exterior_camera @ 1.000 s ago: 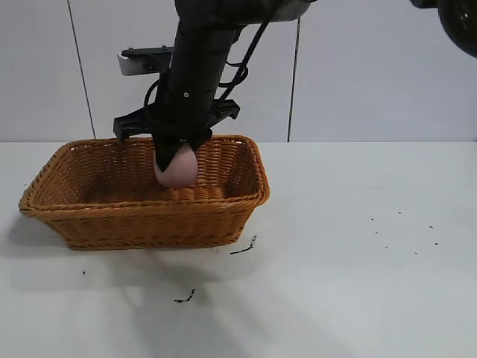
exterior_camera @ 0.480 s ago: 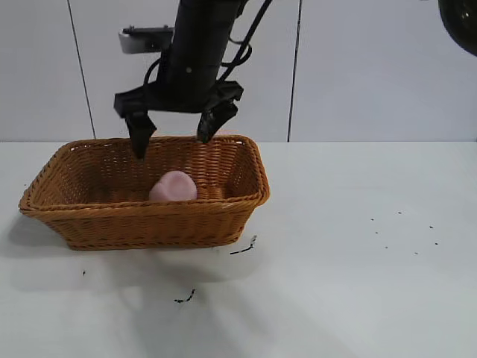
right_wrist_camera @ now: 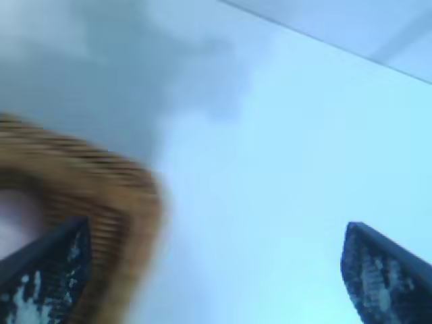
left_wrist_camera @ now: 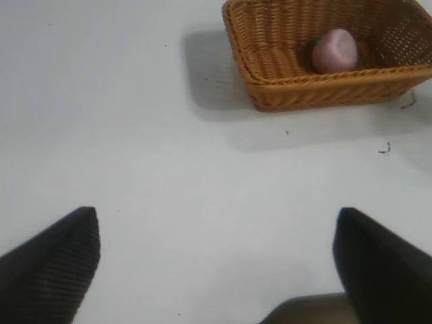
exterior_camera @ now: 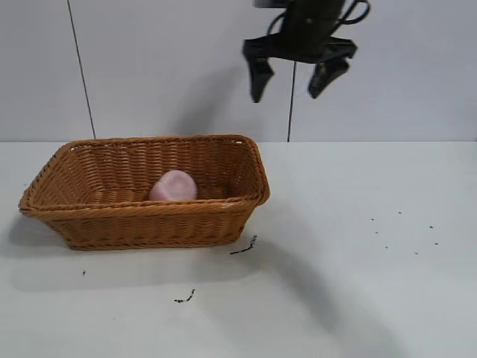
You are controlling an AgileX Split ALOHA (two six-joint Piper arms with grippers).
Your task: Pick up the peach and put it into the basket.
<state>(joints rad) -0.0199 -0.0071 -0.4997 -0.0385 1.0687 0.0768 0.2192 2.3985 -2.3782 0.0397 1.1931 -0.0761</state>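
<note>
Above and to the right of the basket [exterior_camera: 145, 192], in the exterior view, the right gripper [exterior_camera: 296, 78] hung high against the back wall with its jaws spread wide and nothing between them; a second earlier it had been down inside the basket clamped on the peach [exterior_camera: 173, 186], and half a second earlier it had already let go just above the rim. The peach lay alone on the basket floor, near the middle. From the left wrist view, the basket [left_wrist_camera: 317, 91] sat well off across the white table [left_wrist_camera: 148, 169] with the peach [left_wrist_camera: 334, 50] resting inside it, while the left gripper [left_wrist_camera: 216, 256] stayed parked far from the basket, fingers apart and empty. From the right wrist view, a blurred corner of the basket [right_wrist_camera: 111, 196] slid past the open fingertips [right_wrist_camera: 381, 270]. By this reading, the placing looked complete.
</note>
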